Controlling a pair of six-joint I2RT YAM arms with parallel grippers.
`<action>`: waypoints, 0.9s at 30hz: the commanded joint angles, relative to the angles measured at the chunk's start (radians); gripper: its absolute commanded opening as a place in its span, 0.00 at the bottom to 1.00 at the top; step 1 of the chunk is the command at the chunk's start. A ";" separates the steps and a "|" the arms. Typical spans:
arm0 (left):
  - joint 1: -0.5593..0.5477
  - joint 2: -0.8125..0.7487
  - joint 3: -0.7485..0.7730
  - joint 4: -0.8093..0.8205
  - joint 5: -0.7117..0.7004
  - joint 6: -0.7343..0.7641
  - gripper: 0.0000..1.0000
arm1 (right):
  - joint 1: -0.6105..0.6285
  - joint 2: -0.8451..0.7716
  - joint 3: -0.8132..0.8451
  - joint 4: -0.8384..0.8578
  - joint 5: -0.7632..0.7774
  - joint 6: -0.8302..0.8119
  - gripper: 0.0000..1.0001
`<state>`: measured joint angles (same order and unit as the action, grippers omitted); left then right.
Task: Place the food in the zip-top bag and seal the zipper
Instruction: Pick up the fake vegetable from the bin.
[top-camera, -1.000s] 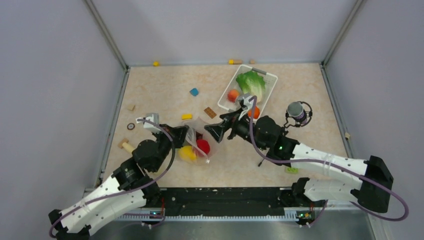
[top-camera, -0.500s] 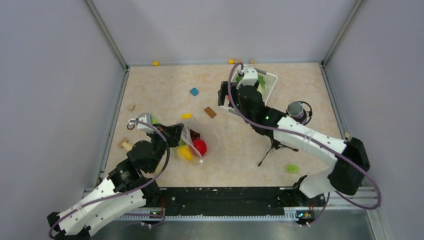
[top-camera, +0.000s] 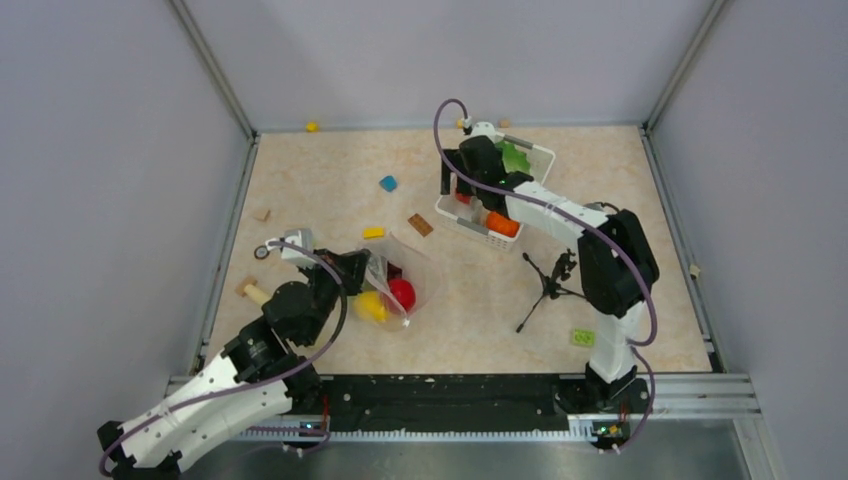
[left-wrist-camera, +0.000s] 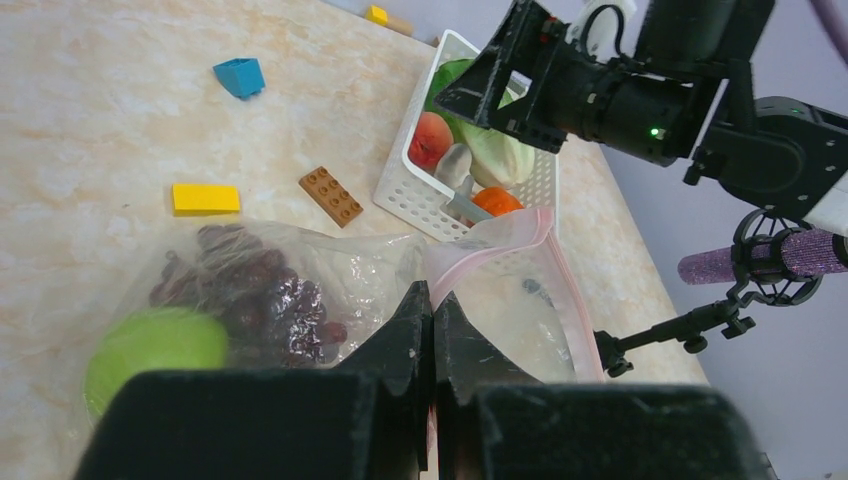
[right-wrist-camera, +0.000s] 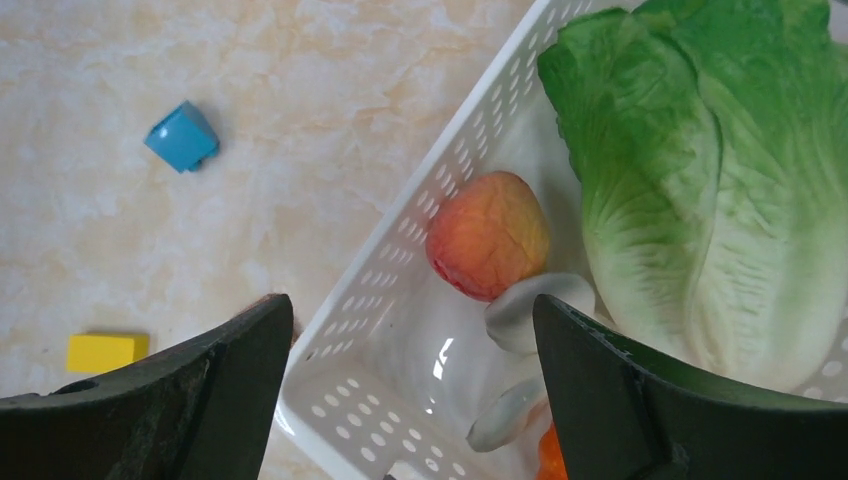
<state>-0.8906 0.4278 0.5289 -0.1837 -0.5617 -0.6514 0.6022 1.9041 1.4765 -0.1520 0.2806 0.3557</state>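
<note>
Two arms at work over a beige, marble-patterned worktop (top-camera: 330, 170) walled in by plain grey panels. My left fingers (left-wrist-camera: 434, 300) are pressed together on the mouth edge of the clear bag (left-wrist-camera: 330, 275). They pinch the film where the pink zipper (left-wrist-camera: 512, 232) begins, so the mouth stands lifted and gaping toward the white basket (right-wrist-camera: 470, 150). The bag lies to the near left of that basket, apart from it. Inside it I can make out the grapes (left-wrist-camera: 250, 295), a green lime (left-wrist-camera: 155, 345), a yellow lemon (top-camera: 372, 306) and a red apple (top-camera: 402, 292).

My right fingers (right-wrist-camera: 408, 310) are spread wide and hang above the basket, straddling its left wall and holding nothing. I judge they are lined up for the next pick. In the basket lie the lettuce (right-wrist-camera: 720, 180) along its right side, a peach-coloured fruit (right-wrist-camera: 488, 248) just beside the lettuce, the orange (top-camera: 503, 224) at the near end, and pale pieces (right-wrist-camera: 535, 310) I cannot name.

By my reckoning the job is about half done: the basket must be cleared before the zipper can be run shut. The lettuce, broad and leafy, looks the hardest to feed through the mouth.

Left of the basket, a blue block (right-wrist-camera: 182, 135), a yellow block (right-wrist-camera: 105, 352) and a brown block (left-wrist-camera: 330, 195) lie loose on the worktop. A microphone stand (top-camera: 548, 283) stands to the basket's near right.
</note>
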 joint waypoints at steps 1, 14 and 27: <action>0.002 0.015 -0.009 0.066 -0.005 0.020 0.00 | -0.022 0.051 0.059 -0.022 -0.010 0.003 0.88; 0.002 0.056 0.000 0.066 -0.012 0.030 0.00 | -0.048 0.173 0.113 0.016 0.024 -0.021 0.81; 0.002 0.073 0.000 0.069 -0.014 0.032 0.00 | -0.048 0.244 0.125 0.077 0.112 -0.040 0.80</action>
<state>-0.8906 0.4953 0.5285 -0.1711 -0.5663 -0.6289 0.5598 2.1189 1.5600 -0.1143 0.3435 0.3206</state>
